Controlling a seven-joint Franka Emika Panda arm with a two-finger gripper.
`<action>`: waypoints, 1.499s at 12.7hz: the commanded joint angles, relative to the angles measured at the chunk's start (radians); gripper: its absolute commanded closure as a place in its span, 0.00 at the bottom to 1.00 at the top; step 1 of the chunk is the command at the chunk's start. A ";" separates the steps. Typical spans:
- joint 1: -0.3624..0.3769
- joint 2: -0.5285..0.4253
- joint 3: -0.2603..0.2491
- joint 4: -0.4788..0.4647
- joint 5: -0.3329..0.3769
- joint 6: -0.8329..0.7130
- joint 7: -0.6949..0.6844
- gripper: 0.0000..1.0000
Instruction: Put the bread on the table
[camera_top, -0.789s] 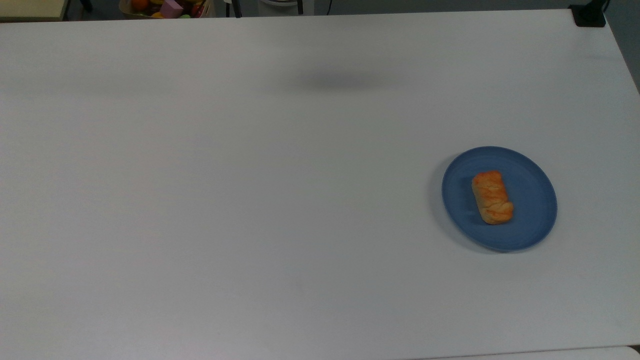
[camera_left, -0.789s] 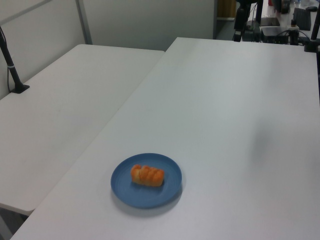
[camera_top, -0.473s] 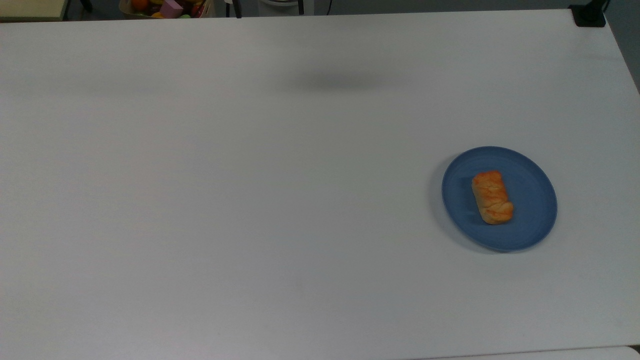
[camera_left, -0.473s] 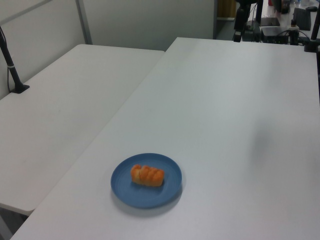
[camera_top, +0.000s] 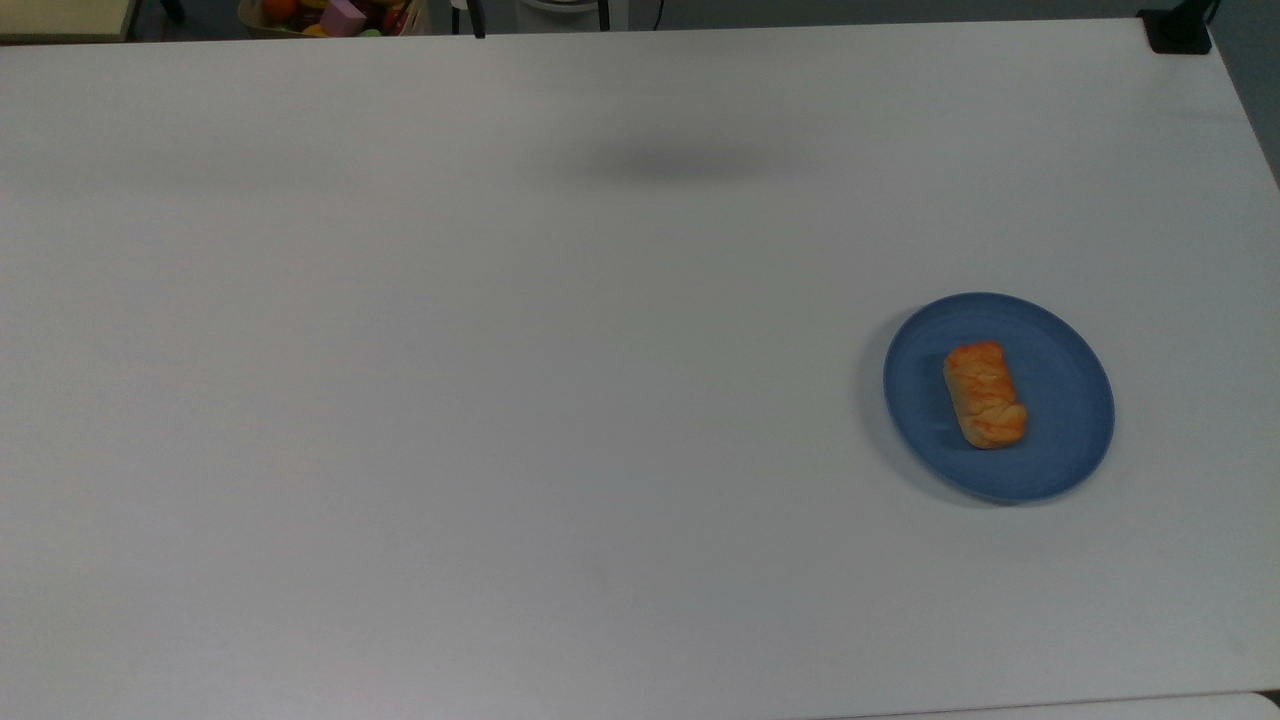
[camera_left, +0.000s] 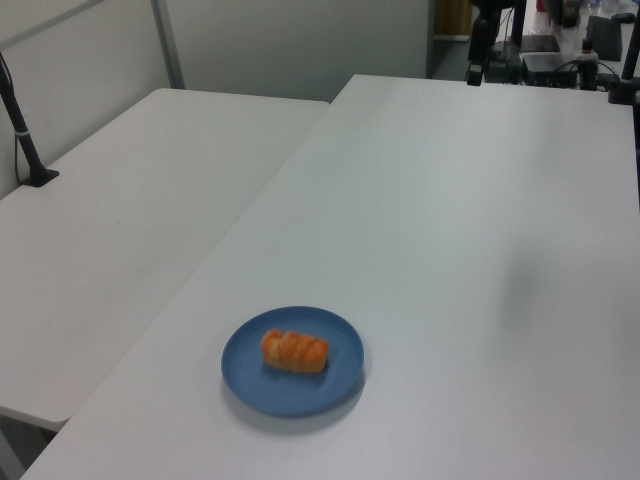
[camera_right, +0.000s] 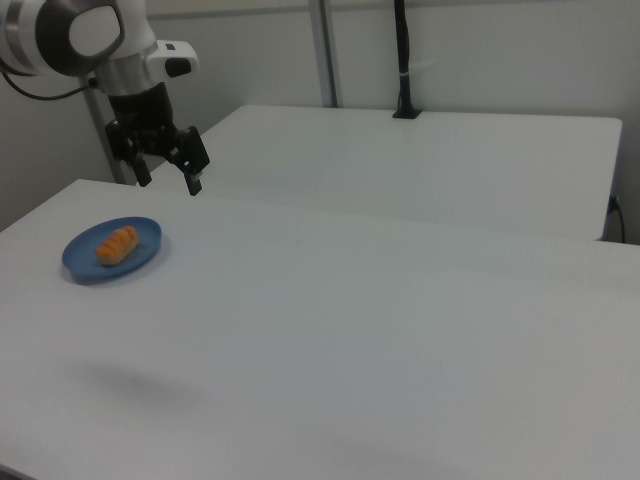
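The white desk (camera_top: 500, 400) takes up nearly the whole top view, smooth and matte, and it stretches away toward the background in the left view (camera_left: 480, 200) and across the foreground in the right view (camera_right: 380, 340). A second white desk (camera_left: 130, 190) stands alongside it, its edge running close to the first one, seen at the left view's left and behind the main surface in the right view (camera_right: 430, 160).

Up in the right view's top left corner, the white robot arm (camera_right: 90, 35) reaches in, and below it the black hand (camera_right: 170, 180) hangs in the air above the desk, its two fingers spread apart with nothing between them. It sits well above the plate, a little toward the right view's right of it, touching nothing.

The round blue plate (camera_top: 1070, 400) lies flat on the desk at the top view's right, at the lower middle of the left view (camera_left: 340, 375), and at the right view's left (camera_right: 80, 260).

The bread (camera_top: 984, 394), a small golden-orange braided bun, lies on that plate, near its centre and slightly toward the top view's left. In the left view it lies sideways (camera_left: 295, 351); in the right view it sits angled on the blue surface (camera_right: 117, 243). It is on the plate, not on the bare desk.
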 joint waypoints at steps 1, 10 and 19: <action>0.041 -0.003 -0.003 -0.028 0.012 0.008 -0.017 0.00; 0.250 0.300 -0.002 0.256 0.006 0.019 0.199 0.00; 0.411 0.537 -0.005 0.383 -0.031 0.351 0.282 0.00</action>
